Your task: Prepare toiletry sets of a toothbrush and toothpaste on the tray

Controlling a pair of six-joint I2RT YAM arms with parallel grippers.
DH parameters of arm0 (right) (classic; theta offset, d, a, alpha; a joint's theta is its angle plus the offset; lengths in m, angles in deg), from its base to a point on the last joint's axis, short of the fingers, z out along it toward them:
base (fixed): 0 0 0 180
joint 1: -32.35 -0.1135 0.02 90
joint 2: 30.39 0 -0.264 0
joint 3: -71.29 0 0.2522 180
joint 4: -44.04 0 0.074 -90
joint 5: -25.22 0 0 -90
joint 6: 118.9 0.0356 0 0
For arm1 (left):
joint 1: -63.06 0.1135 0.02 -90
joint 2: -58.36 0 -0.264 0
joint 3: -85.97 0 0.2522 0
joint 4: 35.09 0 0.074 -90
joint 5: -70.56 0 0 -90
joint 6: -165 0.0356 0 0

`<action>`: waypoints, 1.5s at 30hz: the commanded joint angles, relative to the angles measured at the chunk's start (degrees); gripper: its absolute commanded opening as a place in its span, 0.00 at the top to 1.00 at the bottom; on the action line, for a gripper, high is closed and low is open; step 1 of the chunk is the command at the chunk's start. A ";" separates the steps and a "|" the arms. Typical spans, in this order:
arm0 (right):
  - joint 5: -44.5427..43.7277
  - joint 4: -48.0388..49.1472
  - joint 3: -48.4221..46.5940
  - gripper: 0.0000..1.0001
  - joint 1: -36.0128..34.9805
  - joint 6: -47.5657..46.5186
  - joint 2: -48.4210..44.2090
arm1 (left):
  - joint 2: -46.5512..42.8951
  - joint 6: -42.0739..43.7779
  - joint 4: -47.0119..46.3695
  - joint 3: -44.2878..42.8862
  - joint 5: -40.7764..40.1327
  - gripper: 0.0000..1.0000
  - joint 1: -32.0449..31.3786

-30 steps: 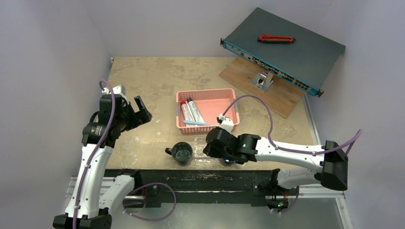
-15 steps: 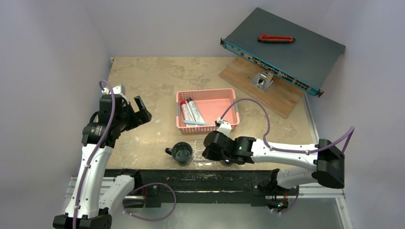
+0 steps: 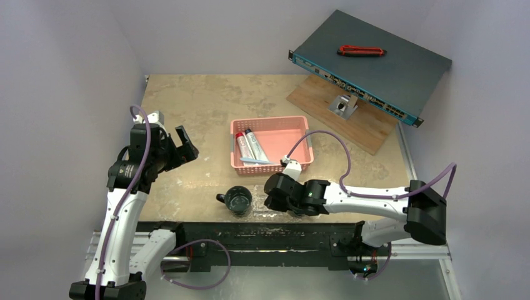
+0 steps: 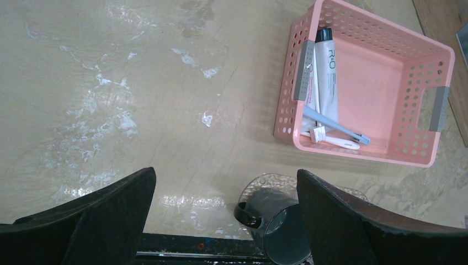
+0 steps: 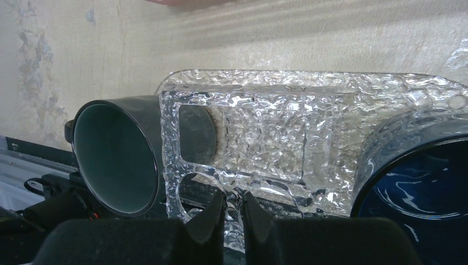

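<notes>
— How's the light?
— Soft, even and fairly bright. Shadows on the counter [image 3: 206,106] are faint.
— Any glare?
— White sheen streaks the counter in my left wrist view, and the tray [image 5: 265,138] glitters all over in the right one. My right fingers [image 5: 207,226] sit dark and blurred along the bottom edge.

Plain pale lilac walls [image 3: 62,50] enclose a mottled beige stone-look tabletop [image 3: 200,100], glare-streaked toward seven o'clock. At two o'clock a brown wooden board [image 3: 370,132] carries a tilted dark grey metal box [image 3: 390,65].
</notes>
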 commanded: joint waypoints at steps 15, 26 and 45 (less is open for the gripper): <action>-2.64 0.83 2.14 1.00 -0.32 2.90 -0.79 | -0.35 0.88 -1.79 -0.22 -0.45 0.01 -0.26; -3.07 -0.09 2.76 1.00 -1.14 3.28 -2.51 | -0.26 0.86 -1.73 -0.15 -0.45 0.01 -0.26; -5.75 -3.21 0.29 0.69 -2.94 3.45 -1.77 | -0.27 0.92 -1.71 -0.20 -0.45 0.01 -0.26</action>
